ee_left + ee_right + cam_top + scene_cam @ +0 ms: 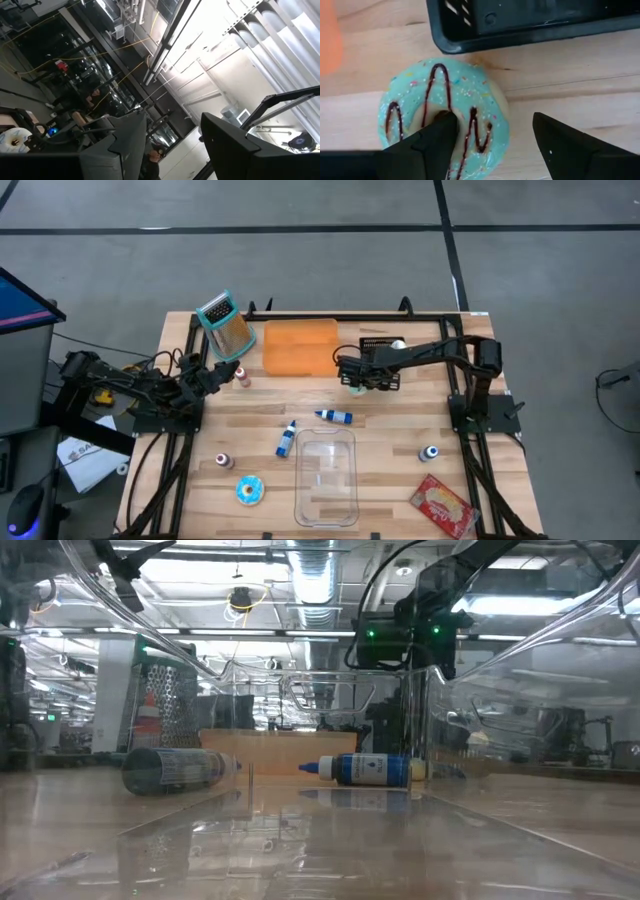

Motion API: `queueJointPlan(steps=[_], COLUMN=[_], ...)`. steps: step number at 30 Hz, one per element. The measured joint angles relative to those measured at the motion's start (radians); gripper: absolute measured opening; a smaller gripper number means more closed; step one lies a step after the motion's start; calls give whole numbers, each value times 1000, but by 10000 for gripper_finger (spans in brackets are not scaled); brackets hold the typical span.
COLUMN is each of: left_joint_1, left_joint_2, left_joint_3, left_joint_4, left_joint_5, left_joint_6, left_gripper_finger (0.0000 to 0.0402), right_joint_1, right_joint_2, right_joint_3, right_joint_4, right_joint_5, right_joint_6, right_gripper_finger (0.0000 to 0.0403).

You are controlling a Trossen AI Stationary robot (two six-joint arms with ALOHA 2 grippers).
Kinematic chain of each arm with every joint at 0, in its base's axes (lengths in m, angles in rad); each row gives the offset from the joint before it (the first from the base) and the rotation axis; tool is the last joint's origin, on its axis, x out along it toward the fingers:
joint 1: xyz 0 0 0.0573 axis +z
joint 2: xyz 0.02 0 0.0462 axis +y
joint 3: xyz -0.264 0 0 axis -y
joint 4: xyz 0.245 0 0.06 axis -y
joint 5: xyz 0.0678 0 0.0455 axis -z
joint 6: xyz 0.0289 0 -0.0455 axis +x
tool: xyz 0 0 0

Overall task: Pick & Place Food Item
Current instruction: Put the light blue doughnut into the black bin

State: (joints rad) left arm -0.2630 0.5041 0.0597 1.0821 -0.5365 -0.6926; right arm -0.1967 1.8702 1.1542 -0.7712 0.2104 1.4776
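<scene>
Straddling half-hidden donut (445, 117), right hand (495, 142) open

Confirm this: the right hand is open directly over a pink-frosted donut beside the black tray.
Wrong colour. The donut has blue frosting with dark drizzle, as the right wrist view shows. The rest holds: the right hand is open over it, beside the black tray.
</scene>
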Motion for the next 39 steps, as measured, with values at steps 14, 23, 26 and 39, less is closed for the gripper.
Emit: queueJointPlan(steps=[14, 23, 26, 39], left_joint_1=[0, 0, 0, 0], left_joint_2=[0, 0, 0, 0], left_joint_3=[0, 0, 0, 0], left_joint_4=[0, 0, 0, 0], left_joint_5=[0, 0, 0, 0], left_joint_6=[0, -1, -1, -1], left_gripper_finger=[186, 186, 186, 186], right_joint_1=[15, 80, 116, 141], right_joint_2=[0, 0, 0, 0], right_joint_3=[0, 19, 47, 360], right_joint_4=[10, 20, 13, -458], right_joint_5=[1, -17, -26, 236], right_joint_6=[-26, -61, -62, -122], right_gripper_finger=[146, 132, 136, 134])
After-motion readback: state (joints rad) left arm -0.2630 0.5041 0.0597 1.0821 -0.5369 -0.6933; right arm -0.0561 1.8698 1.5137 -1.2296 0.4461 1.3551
